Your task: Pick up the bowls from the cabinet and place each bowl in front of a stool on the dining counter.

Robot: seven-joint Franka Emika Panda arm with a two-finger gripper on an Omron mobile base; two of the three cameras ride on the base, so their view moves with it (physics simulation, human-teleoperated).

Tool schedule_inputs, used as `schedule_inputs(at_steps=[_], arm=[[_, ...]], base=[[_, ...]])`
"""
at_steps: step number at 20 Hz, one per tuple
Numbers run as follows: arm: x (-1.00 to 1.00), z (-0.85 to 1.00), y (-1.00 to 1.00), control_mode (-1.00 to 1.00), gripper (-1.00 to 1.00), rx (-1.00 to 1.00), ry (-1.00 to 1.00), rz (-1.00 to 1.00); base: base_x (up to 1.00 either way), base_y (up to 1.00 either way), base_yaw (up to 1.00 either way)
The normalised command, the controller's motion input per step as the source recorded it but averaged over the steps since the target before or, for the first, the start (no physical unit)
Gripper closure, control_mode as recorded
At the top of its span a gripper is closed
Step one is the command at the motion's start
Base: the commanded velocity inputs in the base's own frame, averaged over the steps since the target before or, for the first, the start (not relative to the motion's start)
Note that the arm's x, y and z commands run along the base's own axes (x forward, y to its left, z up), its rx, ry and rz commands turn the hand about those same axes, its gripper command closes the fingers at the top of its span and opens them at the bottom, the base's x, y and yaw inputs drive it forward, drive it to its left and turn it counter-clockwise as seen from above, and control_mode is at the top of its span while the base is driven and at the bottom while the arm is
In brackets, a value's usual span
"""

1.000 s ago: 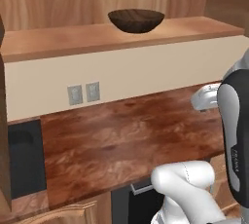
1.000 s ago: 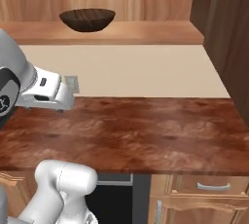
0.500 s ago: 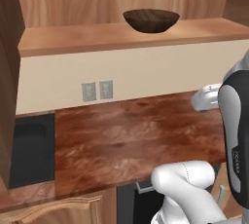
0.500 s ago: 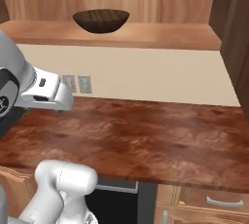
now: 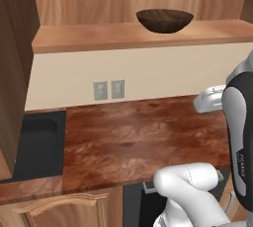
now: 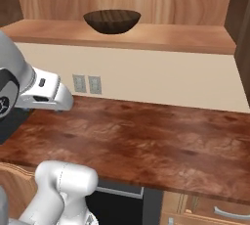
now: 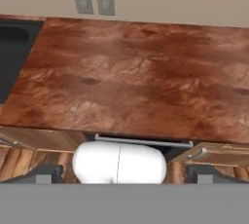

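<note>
Glossy worktop [image 5: 143, 132] below me, sink [image 5: 32, 142] far left. Brown bowl [image 5: 164, 20] sits on cabinet shelf [image 5: 99, 36] above. My gripper [image 7: 124, 174] hangs apart, empty.

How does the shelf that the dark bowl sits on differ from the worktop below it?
The shelf is light tan, matte and sits high, bearing the bowl. The worktop is darker, glossy reddish-brown, sits lower, and has a black sink set in its left end. Both are wood-grained, flat and level.
</note>
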Motion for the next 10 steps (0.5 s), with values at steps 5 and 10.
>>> schedule_inputs(at_steps=[5,10], arm=[[-0.01,0.0,0.01,-1.0,-1.0,0.03,-0.02,0.06],[-0.3,0.29,0.0,-1.0,-1.0,0.23,-0.26,-0.05]], base=[[0.0,0.0,0.0],[0.0,0.0,0.0]])
